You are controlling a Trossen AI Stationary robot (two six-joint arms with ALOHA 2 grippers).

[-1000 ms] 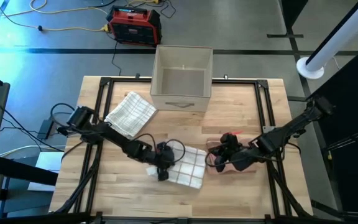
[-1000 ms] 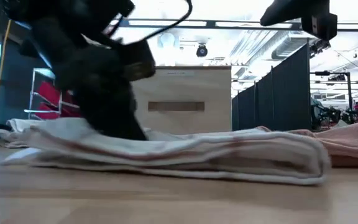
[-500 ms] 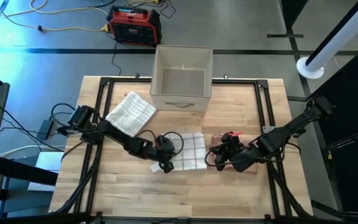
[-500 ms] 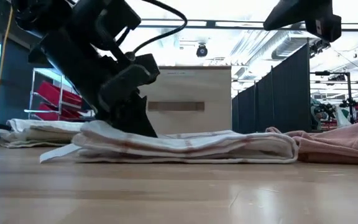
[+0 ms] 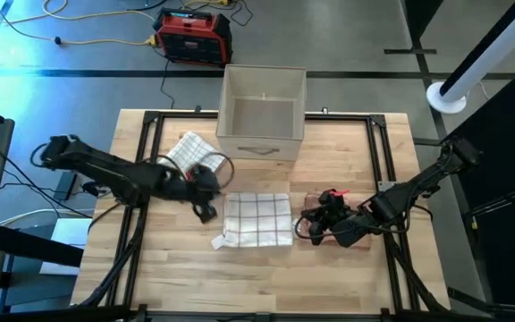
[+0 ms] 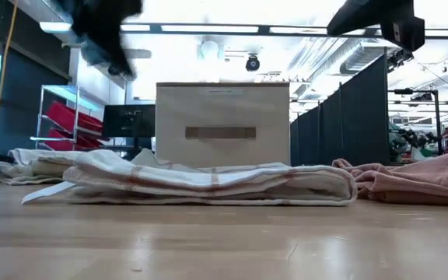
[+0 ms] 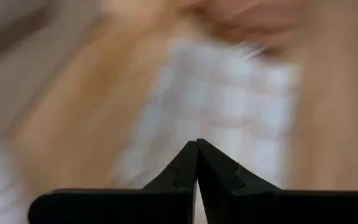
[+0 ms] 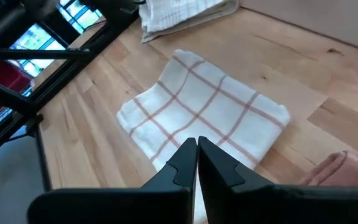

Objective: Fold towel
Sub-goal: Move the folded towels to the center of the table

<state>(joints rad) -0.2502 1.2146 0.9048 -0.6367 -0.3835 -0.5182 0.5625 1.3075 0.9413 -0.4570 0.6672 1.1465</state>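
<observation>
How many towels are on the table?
3. A checked towel lies folded in the middle, another folded towel sits left of the box, and a pink towel lies under the right hand. More could be hidden.

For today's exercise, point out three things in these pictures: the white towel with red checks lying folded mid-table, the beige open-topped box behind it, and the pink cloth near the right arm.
White red-checked folded towel [image 5: 257,219]: high view, middle of its top layer.
Beige open-topped box [image 5: 261,148]: high view, its front wall.
Pink cloth [image 6: 422,179]: low view, middle of the crumpled heap.

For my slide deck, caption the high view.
Folded checked towel lies mid-table between left gripper and right gripper.
</observation>
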